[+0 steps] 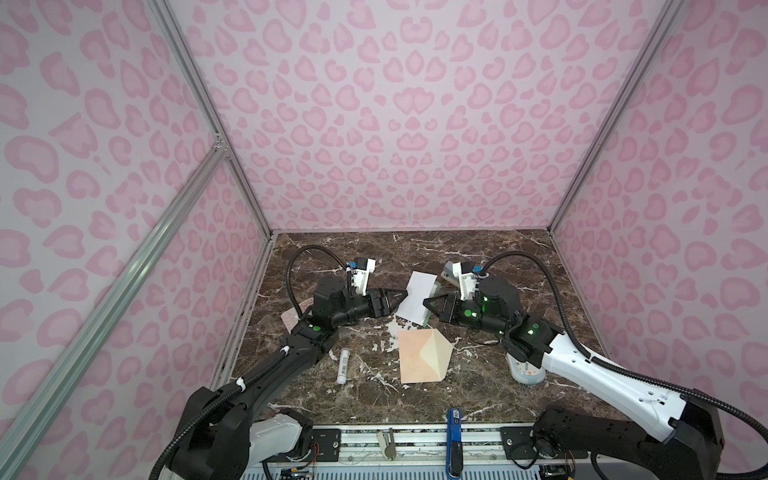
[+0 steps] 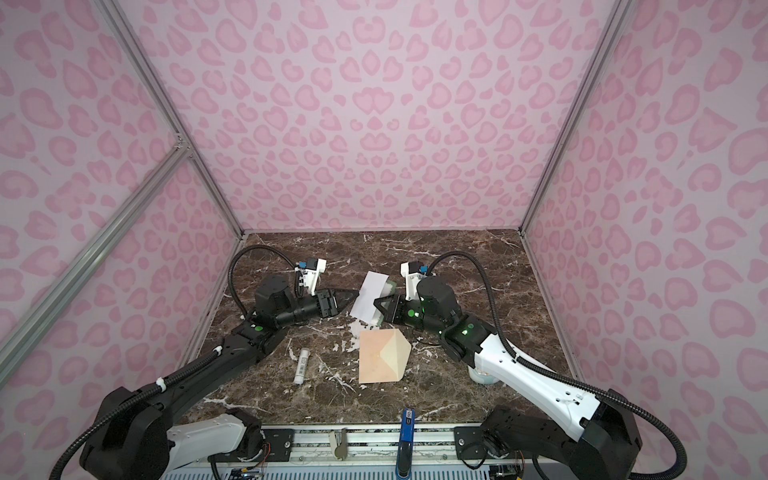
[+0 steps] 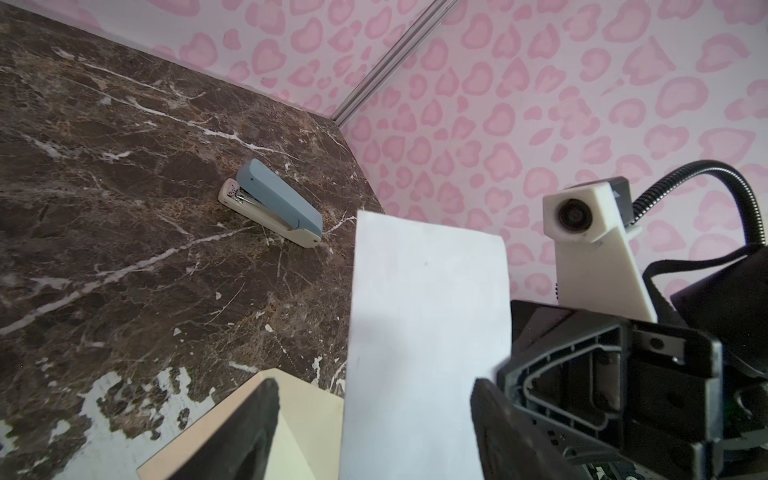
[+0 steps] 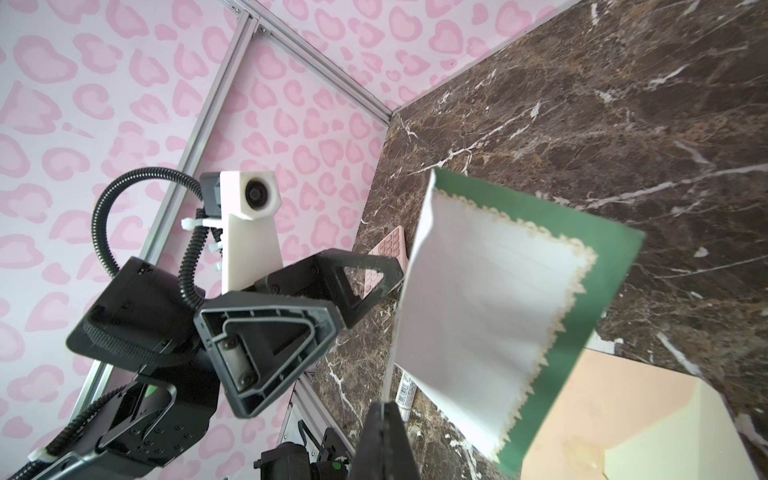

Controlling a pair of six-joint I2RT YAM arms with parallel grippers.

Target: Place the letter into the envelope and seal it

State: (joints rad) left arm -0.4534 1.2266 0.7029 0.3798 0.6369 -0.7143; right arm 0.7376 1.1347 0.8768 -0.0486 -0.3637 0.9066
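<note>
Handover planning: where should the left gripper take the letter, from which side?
The free long edge, opposite where the right gripper pinches it, coming edge-on from the left arm's side. The letter is held raised off the table, so open jaws can straddle that edge.

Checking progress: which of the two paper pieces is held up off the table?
The white letter, pinched upright by the right gripper; the peach envelope lies flat instead.
</note>
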